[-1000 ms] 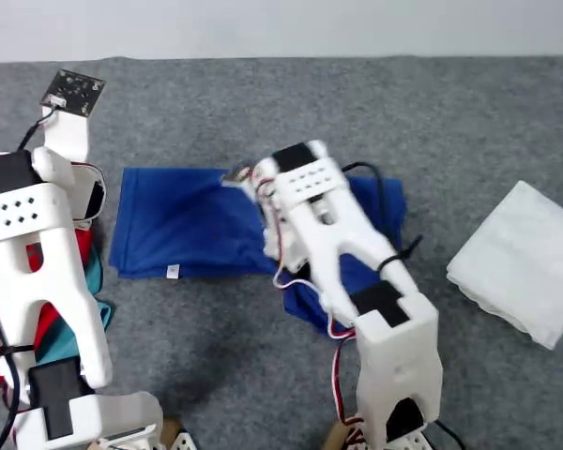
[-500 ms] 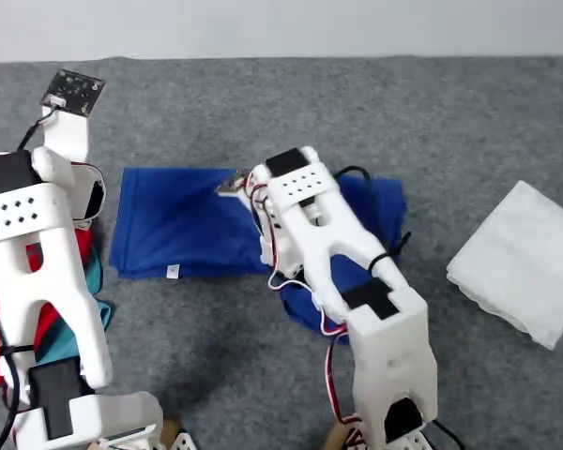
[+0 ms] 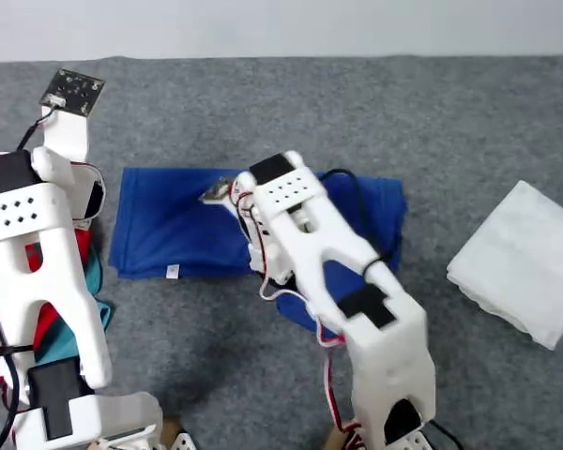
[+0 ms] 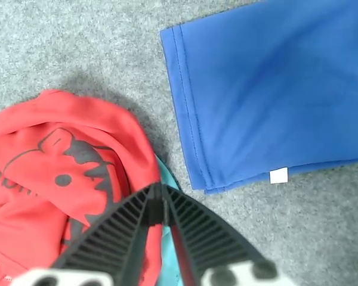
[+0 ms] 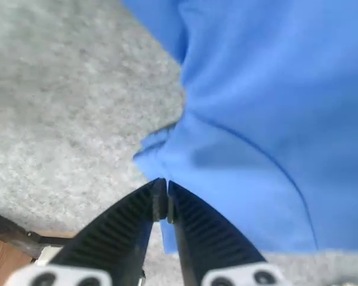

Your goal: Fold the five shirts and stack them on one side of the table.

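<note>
Centrally, right arm [image 3: 305,230] bent over blue shirt [image 3: 169,225], fingers [image 5: 122,229] shut and empty

It looks like a robotics lab bench, not a home. The table [image 3: 469,122] is covered in grey felt-like cloth, and a bare white wall [image 3: 281,28] runs along its far side. Two arms stand at the near edge, the left arm [image 3: 38,272] and the right arm [image 3: 357,281]. Both are built of plain white plastic shells with black motor blocks at the joints. Loose wires [image 3: 342,178] loop in the open along the right arm. A bare circuit board [image 3: 72,91] sits at the far end of the left arm. A strip of bare wood [image 5: 6,262] shows past the grey surface. Shirts lie on the felt: a blue shirt [image 3: 169,225] mid-table, a folded white shirt [image 3: 521,258] at the right, a red shirt [image 4: 48,167] heaped at the left.
</note>
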### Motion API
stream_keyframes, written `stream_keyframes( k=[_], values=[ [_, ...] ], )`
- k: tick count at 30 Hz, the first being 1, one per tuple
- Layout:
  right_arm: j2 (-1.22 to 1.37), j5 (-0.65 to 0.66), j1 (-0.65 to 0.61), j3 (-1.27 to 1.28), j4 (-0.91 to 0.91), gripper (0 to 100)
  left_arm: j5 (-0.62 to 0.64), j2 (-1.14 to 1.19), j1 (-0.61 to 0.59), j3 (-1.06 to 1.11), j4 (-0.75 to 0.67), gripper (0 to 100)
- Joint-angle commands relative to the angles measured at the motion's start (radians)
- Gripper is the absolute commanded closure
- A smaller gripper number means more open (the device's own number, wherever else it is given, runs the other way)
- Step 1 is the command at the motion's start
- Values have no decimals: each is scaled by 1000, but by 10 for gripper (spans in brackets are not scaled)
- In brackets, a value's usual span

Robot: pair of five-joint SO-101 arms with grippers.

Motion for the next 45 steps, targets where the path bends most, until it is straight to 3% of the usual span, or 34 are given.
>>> stream_keyframes(
  k=[1,9,17,26,34,45],
  values=[
    [-206,12,48,161,38,988,-3,-49,3,-5,-14,994],
    [-381,51,168,620,-223,988,0,-41,6,-5,-15,994],
    [-381,92,317,847,-409,988,0,-41,6,-5,-15,994],
    [-552,117,344,654,-193,988,2,-49,71,-5,-9,994],
    [-819,23,371,479,4,988,66,-41,201,-7,-14,991],
    [-1165,-20,746,466,35,988,64,-14,600,-5,-40,826]
  ],
)
